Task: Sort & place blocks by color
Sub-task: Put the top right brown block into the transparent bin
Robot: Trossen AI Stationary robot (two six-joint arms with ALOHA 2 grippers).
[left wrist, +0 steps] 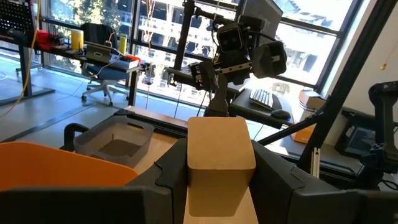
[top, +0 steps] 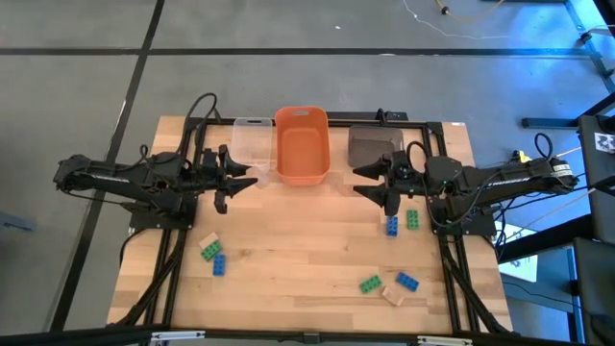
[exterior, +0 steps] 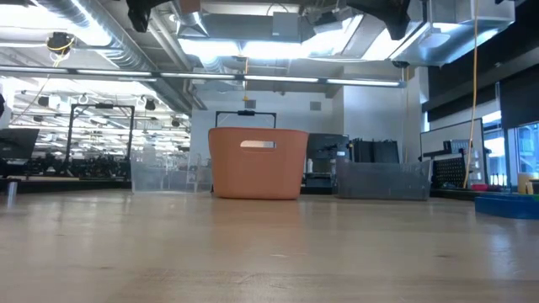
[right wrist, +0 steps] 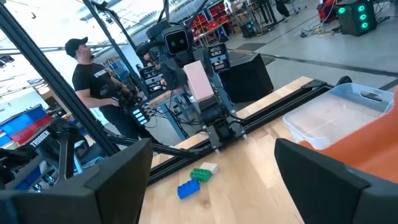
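Observation:
My left gripper (top: 242,180) hovers in front of the clear bin (top: 252,139), shut on a tan block (left wrist: 217,149). My right gripper (top: 368,181) hovers open in front of the grey-brown bin (top: 375,144), with nothing between its fingers (right wrist: 118,180). The two grippers face each other across the orange bin (top: 303,144). On the table lie a tan (top: 209,239), a green (top: 209,252) and a blue block (top: 219,265) at the left. A blue (top: 392,226) and a green block (top: 412,219) lie at the right. Three more blocks (top: 389,285) lie near the front edge. My left gripper pinches the tan block by its two opposite sides (left wrist: 188,163) between its two fingers. The fingers lie level and point toward the table's right. The block sticks out forward past the fingertips and is lifted well clear of the table.
The three bins stand in a row at the table's far edge. In the right wrist view a person (right wrist: 93,81) stands beyond the table's left side. The middle of the wooden table (top: 307,240) is bare.

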